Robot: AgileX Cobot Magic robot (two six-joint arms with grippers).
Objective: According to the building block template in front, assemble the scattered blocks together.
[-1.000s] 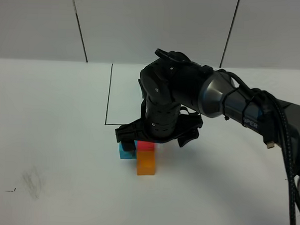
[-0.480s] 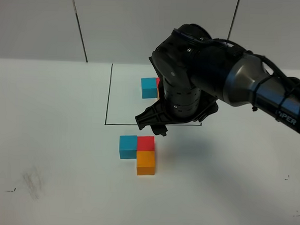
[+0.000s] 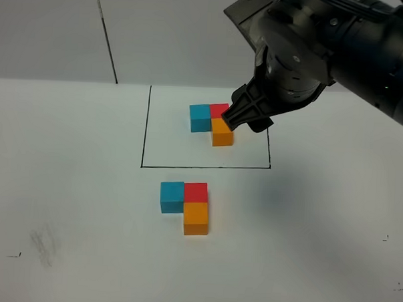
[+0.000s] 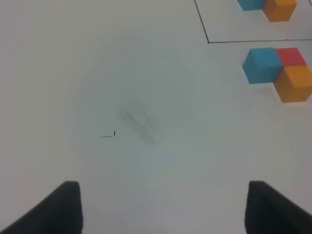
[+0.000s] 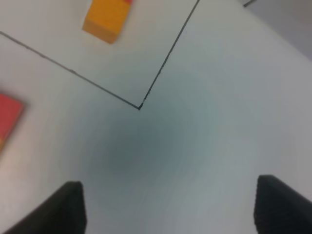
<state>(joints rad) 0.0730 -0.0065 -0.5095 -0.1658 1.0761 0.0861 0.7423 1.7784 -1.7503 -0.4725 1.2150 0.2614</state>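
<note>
my right tool (image 5: 165, 204) hangs empty, jaws apart, above the worktop (image 3: 74, 152); the scattered blocks (image 3: 186, 205) sit joined.

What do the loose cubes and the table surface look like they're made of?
The blue cube, red cube and orange cube show flat, even colour with no glare and crisp edges: probably painted wood or matte plastic; I can't tell which. The table looks like smooth white laminate or board, lightly smudged.
</note>
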